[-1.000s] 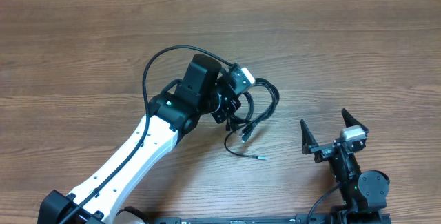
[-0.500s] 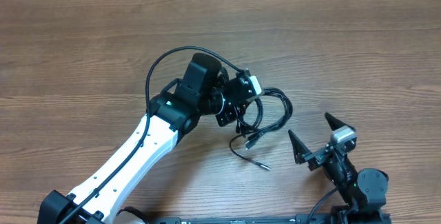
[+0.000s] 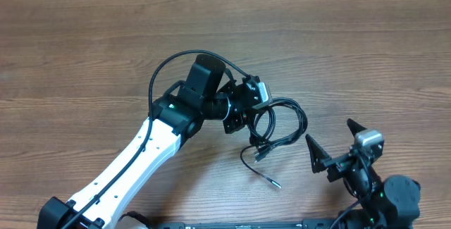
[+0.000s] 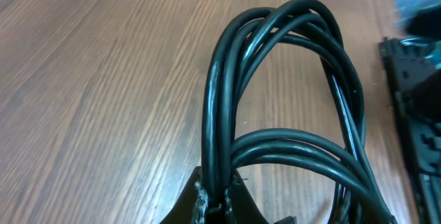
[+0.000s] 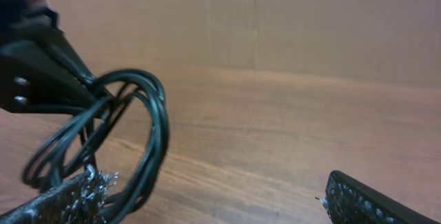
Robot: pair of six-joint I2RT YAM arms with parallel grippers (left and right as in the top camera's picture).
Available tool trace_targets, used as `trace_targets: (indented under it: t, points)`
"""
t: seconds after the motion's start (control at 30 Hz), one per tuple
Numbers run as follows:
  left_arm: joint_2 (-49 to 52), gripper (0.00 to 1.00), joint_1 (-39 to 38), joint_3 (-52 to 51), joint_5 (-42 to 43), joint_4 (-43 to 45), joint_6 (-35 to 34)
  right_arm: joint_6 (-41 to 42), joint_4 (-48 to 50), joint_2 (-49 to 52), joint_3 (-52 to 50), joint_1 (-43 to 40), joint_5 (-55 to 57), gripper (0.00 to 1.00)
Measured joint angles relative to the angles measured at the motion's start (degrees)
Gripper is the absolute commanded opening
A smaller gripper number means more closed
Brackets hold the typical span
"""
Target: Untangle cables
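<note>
Brown wood-grain table (image 3: pixel 84 39), nothing on it but rig and cords. The white-and-black left arm (image 3: pixel 141 151) reaches in to mid-table. Its left gripper (image 4: pixel 219 200) is pinched tight on a bunch of thin black looped cables (image 4: pixel 217 93), with several strands wedged together between the fingertips. The loops stand up just right of that gripper, and one loose tail hangs in the air above the tabletop, ending in a small metal-tipped plug end (image 3: pixel 273 182). The right gripper (image 3: pixel 329 132) is spread wide, holding nothing, near the loops on their lower-right side and not touching them. Likely risks: the left pinch holds many strands at once, so any pull probably drags the whole bundle and tightens the knot instead of freeing one cord. The right fingers are much thicker than a cord, so they could catch two strands or miss. The trailing plug may snag in a loop. Containers: none in view, so no contents to report.
</note>
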Motion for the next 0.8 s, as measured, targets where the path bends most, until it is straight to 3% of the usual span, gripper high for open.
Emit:
trace_targets:
  t: [0.37, 0.8]
  points:
    - [0.0, 0.04, 0.0, 0.0, 4.8, 0.0, 0.0, 1.1, 2.2, 15.6, 1.4, 0.0, 2.5, 1.0]
    - [0.0, 0.04, -1.6, 0.0, 8.9, 0.5, 0.0, 1.1, 6.5, 18.0, 1.4, 0.0, 0.7, 1.0]
